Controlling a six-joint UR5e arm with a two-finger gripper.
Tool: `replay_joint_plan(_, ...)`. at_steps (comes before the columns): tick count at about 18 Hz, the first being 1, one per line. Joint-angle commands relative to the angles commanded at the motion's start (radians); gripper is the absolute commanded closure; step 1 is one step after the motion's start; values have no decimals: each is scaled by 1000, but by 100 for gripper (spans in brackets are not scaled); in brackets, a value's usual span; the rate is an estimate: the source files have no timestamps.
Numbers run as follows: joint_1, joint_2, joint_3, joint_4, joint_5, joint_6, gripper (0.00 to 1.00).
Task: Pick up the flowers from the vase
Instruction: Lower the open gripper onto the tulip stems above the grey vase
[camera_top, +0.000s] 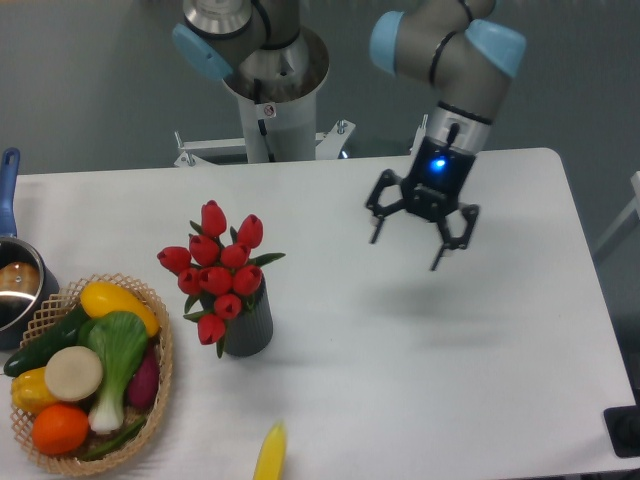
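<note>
The flowers (217, 268), a bunch of red tulip buds with green leaves, stand in the vase (250, 323), a small dark grey ribbed cylinder left of the table's middle. The buds lean up and to the left over the vase's mouth. My gripper (408, 249) hangs in the air well to the right of the flowers and higher up in the frame. Its fingers are spread open and hold nothing. A blue light glows on its wrist.
A woven wicker basket (158, 400) with vegetables and fruit sits at the front left. A blue-handled steel pot (14, 290) is at the left edge. A yellow object (270, 455) lies at the front edge. The arm's base (268, 100) stands behind the table.
</note>
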Motion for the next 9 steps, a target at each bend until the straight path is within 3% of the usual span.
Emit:
replay_joint_plan(5, -19, 0, -80, 2, -182, 3, 0)
replay_joint_plan(9, -49, 6, -78, 2, -285, -8, 0)
